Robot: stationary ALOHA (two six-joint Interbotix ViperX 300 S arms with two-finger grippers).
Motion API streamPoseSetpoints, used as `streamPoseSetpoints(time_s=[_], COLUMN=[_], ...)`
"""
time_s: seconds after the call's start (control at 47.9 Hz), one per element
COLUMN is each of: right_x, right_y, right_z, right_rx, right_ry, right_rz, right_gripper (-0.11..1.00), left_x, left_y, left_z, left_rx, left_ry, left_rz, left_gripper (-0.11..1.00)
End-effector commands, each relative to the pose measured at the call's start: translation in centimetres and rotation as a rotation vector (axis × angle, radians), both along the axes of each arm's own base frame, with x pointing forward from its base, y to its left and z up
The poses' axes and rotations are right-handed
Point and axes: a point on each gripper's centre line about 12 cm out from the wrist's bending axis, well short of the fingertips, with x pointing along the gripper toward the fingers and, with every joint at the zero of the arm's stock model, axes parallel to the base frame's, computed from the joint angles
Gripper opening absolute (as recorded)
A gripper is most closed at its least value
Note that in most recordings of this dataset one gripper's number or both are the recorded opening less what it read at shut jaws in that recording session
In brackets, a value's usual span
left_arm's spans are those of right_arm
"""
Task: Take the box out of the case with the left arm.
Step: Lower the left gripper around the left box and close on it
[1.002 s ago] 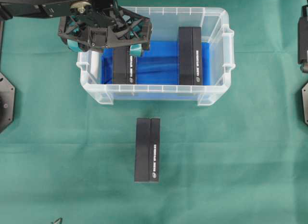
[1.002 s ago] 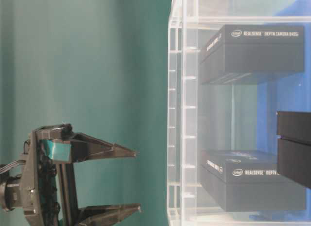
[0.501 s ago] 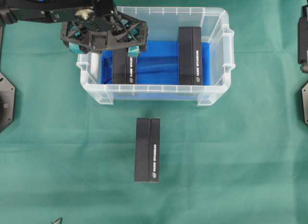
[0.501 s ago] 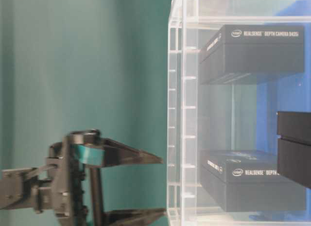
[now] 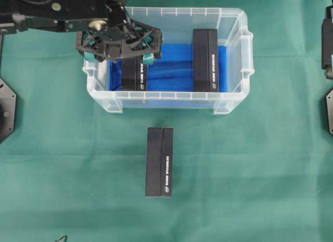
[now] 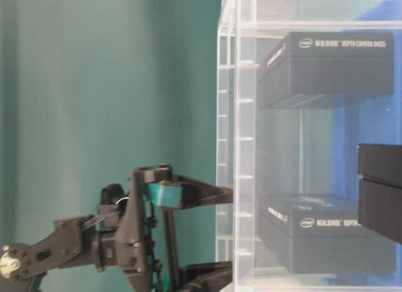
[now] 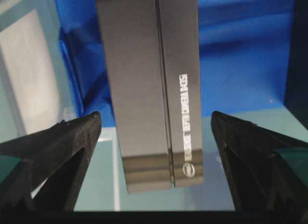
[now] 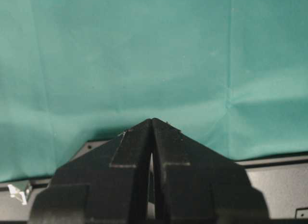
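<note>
While the left gripper (image 5: 118,57) is held spread wide, a black box (image 5: 135,73) is seen between its jaws, untouched, inside the case (image 5: 171,100); a second box (image 5: 205,60) is stood farther off, a third (image 5: 159,162) laid on green cloth (image 5: 250,169); the right gripper (image 8: 151,125) is pressed shut

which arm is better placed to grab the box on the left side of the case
Left. The left gripper hangs open over the left box in the case, jaws either side of it. The right gripper is shut, over bare cloth.
</note>
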Motion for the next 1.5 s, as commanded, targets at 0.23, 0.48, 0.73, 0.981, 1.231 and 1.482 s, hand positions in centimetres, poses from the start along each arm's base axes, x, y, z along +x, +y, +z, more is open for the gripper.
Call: streamPoseSetpoints(time_s=[0.23,0.48,0.73,0.981,1.231,1.482], right_x=[-0.1,-0.2,-0.3,-0.4,-0.4,-0.4], right_y=[0.0,0.0,0.0,0.0,0.0,0.0], right_z=[0.4,0.1,-0.1,0.0,0.0,0.0], right_rx=[0.002,0.000,0.002,0.002,0.002,0.000], right_ry=[-0.019,-0.012,-0.008,-0.014,-0.014,-0.014], right_rz=[-0.001,-0.001,-0.002,-0.002,-0.002,-0.001], right_gripper=[0.01,0.01,0.01,0.01,0.01,0.01], left_x=[0.7,0.2,0.3,0.7,0.7,0.8], left_y=[0.3,0.2,0.1,-0.2,-0.4,-0.6], left_z=[-1.6,-2.7,-2.8,-2.6,-2.7,-2.4], left_rx=[-0.001,-0.006,-0.010,-0.012,-0.022,-0.025], left_ry=[0.012,0.027,0.020,-0.005,-0.005,-0.009], left_rz=[0.002,0.006,0.015,0.010,0.016,0.024], left_gripper=[0.96,0.96,0.96,0.63,0.60,0.60])
